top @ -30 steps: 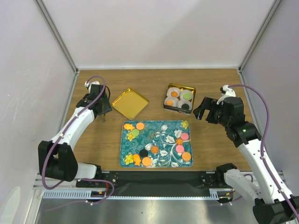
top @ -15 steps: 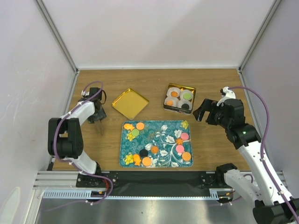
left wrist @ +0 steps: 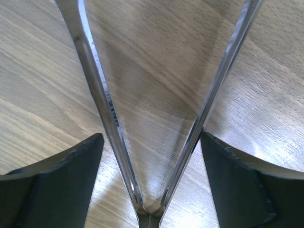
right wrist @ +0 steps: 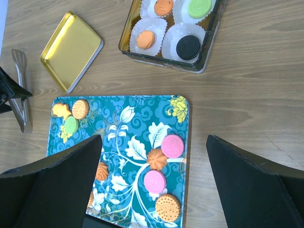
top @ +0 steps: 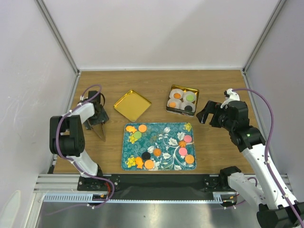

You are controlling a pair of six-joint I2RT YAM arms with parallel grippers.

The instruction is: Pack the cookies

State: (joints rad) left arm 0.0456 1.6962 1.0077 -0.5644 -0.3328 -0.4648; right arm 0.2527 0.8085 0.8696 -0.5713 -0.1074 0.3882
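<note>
Several cookies lie on the teal tray (top: 164, 142): orange (top: 142, 128), green (top: 137, 135), pink (top: 188, 138) and black (top: 146, 155). The gold tin (top: 182, 89) holds more in white paper cups: orange (right wrist: 145, 39), green (right wrist: 199, 7) and black (right wrist: 188, 46). Metal tongs (top: 99, 131) lie on the table left of the tray, and my left gripper (top: 98, 118) stands open over their hinge end. Their arms (left wrist: 102, 95) spread in a V between the fingers. My right gripper (top: 207, 114) hangs open and empty right of the tray, looking down on pink cookies (right wrist: 172, 146).
The gold lid (top: 132, 105) lies upside down on the table between the tongs and the tin. White walls close in the table at the left, back and right. Bare wood shows right of the tray (right wrist: 247, 123).
The left gripper drew back toward the left edge and its jaws widened. The tongs' arms sprang apart, and they now lie along the table. The right arm has not moved.
</note>
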